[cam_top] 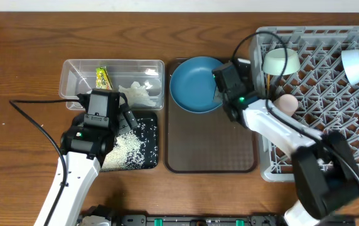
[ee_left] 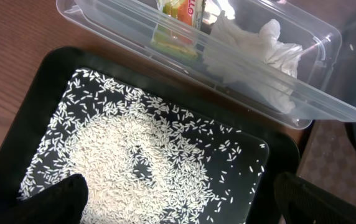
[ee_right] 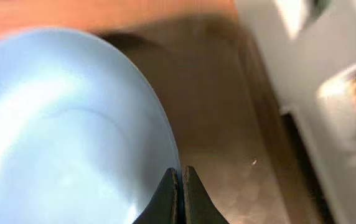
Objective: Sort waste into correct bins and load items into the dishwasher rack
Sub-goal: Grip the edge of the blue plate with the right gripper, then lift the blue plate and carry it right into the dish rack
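Closest to the lens in the right wrist view, the right gripper (ee_right: 181, 177) has its two dark fingers drawn to a thin slit exactly where the rim of the large round blue plate (ee_right: 66, 137) ends. I judge it pinched on that rim, though the blur leaves some doubt. Seen from overhead, the hold is at the plate's 3 o'clock edge. The plate lies at the 12 o'clock end of the brown rectangular serving tray (cam_top: 211, 150). The square grey plastic dishwasher rack (cam_top: 355, 119) lies at 3 o'clock from the grip, just beside the tray, so the coming carry runs straight that way, and the right arm is plainly the nearer one. A round plate has no long axis, so what likely matters is tipping it onto its edge between the pegs. The rack already carries a mint-green bowl (cam_top: 281, 61), a light blue bowl (cam_top: 355, 66) and a small pink cup (cam_top: 286, 103). Well apart at 9 o'clock, the left gripper (ee_left: 190, 199) hangs wide and empty over the flat black rectangular tray (cam_top: 153, 135) strewn with loose white rice grains (ee_left: 134, 162). At that tray's 12 o'clock, the clear rectangular plastic container (cam_top: 69, 75) holds the yellow-green snack wrapper (cam_top: 103, 78) and the crumpled white tissue (cam_top: 139, 92).
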Tool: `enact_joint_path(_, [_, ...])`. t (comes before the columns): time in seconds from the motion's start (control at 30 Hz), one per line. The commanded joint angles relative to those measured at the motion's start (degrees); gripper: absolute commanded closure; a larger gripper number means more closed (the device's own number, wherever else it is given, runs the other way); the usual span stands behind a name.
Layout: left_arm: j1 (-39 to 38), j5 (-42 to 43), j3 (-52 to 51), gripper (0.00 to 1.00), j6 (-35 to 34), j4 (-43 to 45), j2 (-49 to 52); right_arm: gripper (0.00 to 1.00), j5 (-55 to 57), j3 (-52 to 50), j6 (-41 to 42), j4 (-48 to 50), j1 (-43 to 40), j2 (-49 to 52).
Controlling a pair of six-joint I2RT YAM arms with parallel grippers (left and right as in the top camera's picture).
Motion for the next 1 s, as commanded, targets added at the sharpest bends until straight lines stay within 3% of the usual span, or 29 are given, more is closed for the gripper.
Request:
enact_joint_path(0.0, [0.31,-0.11,0.31,0.02,-0.55,0.04,0.24,0.99,2.19,0.13,-3.69,-1.31,0.52,-6.08])
enact_joint_path(0.33, [0.31,-0.11,0.31,0.02,-0.55,0.04,0.24,0.99,5.22,0.13,-20.55,-10.56,-2.49,-23.34])
enact_joint_path(0.43, [0.31,-0.11,0.31,0.02,-0.57,0.04,0.24,0.99,6.75,0.13,-22.36,-13.99,-6.08,-30.03])
enact_joint_path(0.8, [0.31,-0.11,0.31,0.02,-0.57,0.07,0.24,0.99,20.24,0.13,-34.07,-26.38,-35.23,-49.53])
enact_joint_path(0.97, [0.31,-0.11,0.31,0.02,-0.57,0.28,0.24,0.99,29.46,0.13,-43.39,-25.86,-45.86,-50.47])
